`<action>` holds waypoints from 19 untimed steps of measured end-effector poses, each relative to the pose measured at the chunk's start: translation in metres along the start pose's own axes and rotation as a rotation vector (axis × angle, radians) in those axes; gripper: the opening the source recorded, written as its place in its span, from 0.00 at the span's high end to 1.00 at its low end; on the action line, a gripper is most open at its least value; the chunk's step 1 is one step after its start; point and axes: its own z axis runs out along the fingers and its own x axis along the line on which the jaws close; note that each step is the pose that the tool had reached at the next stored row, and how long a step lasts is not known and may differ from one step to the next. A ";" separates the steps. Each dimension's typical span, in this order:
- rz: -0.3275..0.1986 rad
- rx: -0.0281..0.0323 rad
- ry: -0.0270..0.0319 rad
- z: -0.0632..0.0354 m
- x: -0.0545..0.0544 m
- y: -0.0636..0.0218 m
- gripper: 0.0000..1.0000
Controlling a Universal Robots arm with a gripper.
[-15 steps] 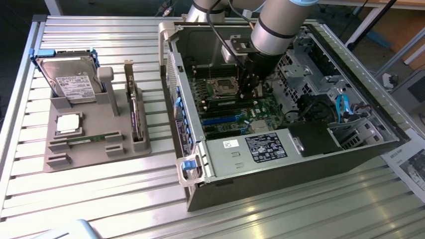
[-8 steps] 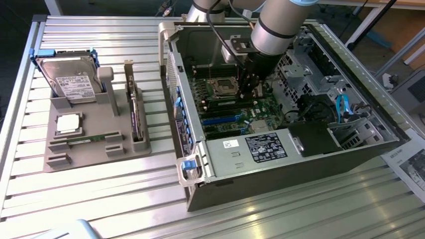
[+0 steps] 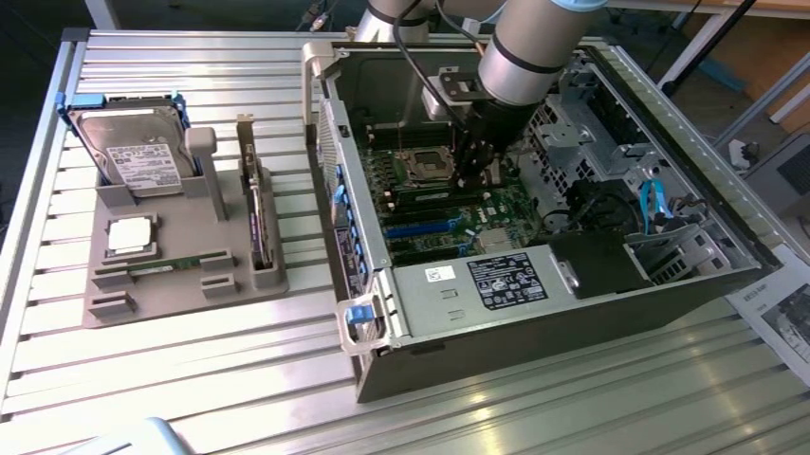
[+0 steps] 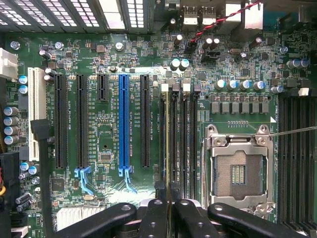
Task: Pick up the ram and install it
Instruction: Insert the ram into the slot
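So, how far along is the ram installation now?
Pickup looks done: the gripper holds the ram edge-on inside the case. In hand: the ram is lined up over the memory slots beside the empty processor socket. Left: full seating; I cannot tell whether it is pressed in yet.

HDD tray (image 3: 177, 300) exterior view's left of PC case (image 3: 532, 341); hand (image 3: 473, 182) inside holds ram (image 4: 168, 144) on mobo (image 4: 106, 134).

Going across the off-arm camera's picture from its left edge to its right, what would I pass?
Hard drive → upright card → computer case → robot arm → blue cable → printed sheet.
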 end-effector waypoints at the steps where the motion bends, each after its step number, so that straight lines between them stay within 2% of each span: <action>1: 0.000 0.0000 0.0000 0.0000 0.000 -0.0001 0.88; 19: 0.009 0.0006 -0.0004 -0.0001 0.000 -0.0002 0.88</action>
